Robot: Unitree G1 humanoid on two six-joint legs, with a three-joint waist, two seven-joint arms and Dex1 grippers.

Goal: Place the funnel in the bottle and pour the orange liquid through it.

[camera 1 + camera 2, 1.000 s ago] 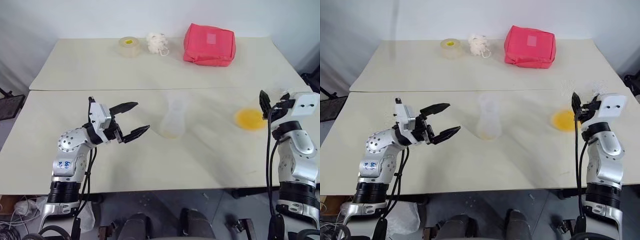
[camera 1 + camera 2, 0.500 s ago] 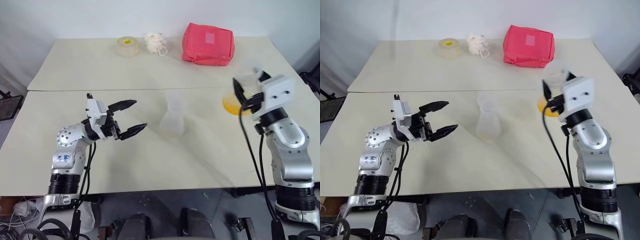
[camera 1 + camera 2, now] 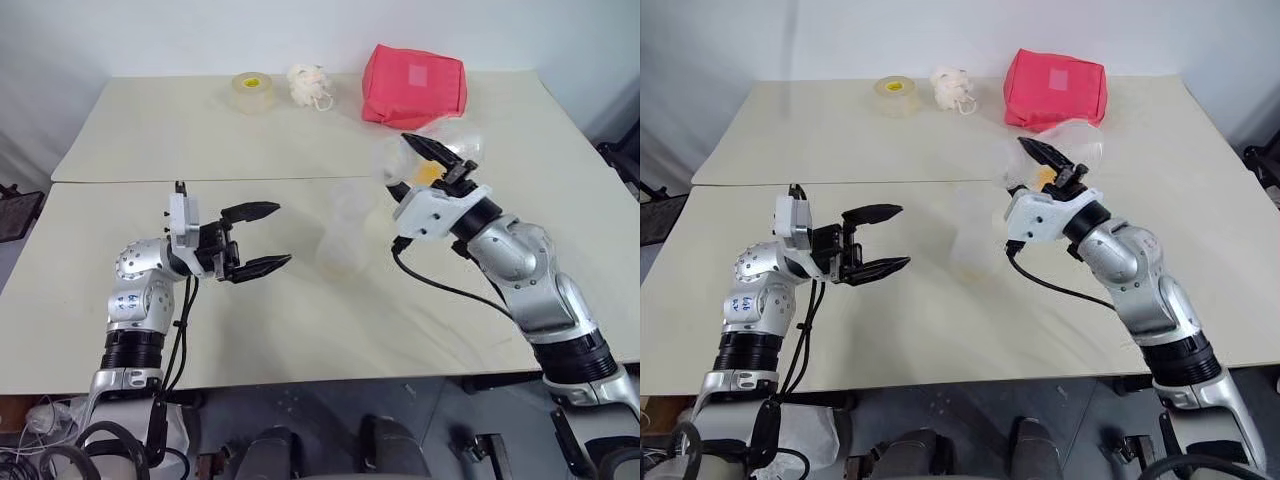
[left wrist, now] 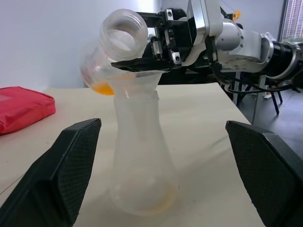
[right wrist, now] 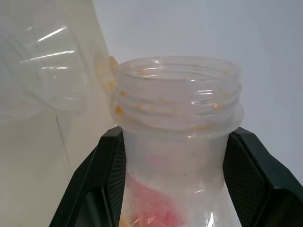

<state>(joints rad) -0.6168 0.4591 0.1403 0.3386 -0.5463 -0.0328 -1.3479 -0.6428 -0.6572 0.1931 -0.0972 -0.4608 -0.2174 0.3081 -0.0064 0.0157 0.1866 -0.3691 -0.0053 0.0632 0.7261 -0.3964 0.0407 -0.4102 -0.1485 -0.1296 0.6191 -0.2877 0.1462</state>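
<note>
Orange liquid (image 4: 102, 88) pools in the low corner of a clear flask (image 4: 113, 52) that the right gripper (image 5: 173, 179) holds tipped over, its 2 black fingers (image 5: 102, 182) clamped on the flask's neck just below the threaded mouth. That flask hangs in the air above the middle of the near desk (image 3: 300, 330), its mouth pointing toward the robot's left.

Right beneath it stands the bottle (image 4: 142, 161), upright on the desk, with the funnel (image 4: 139, 85) seated in its neck. A faint orange trace shows at the bottle's base. The tilted flask's mouth is the part nearest the funnel's rim; whether they touch I cannot tell.

On the robot's left, the left gripper (image 3: 262, 238) hovers above the desk beside the bottle, pointing toward it, its fingers (image 3: 250, 211) spread wide and holding nothing.

At the back of the far desk (image 3: 150, 130) sit a roll of tape (image 3: 252, 91), a white puffy ball (image 3: 312, 84) and a red pouch (image 3: 414, 83).
</note>
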